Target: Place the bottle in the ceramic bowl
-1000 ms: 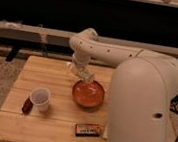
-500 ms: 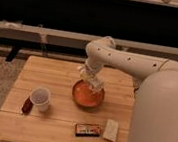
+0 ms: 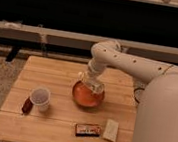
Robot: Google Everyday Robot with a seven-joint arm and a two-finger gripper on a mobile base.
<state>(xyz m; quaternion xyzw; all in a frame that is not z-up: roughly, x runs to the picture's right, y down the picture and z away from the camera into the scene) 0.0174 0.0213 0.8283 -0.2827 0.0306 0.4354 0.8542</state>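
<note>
Over round glossy ceramic bowl (image 3: 85, 96), tool (image 3: 94, 85).

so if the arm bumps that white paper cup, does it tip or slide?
White paper cup: upright, looks empty, so probably light and more likely to tip than slide on the wooden table. The gripper is over the orange-red ceramic bowl, well away.

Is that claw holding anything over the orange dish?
Cannot be told: the claw hangs low over the ceramic bowl, and the bottle cannot be made out there.
</note>
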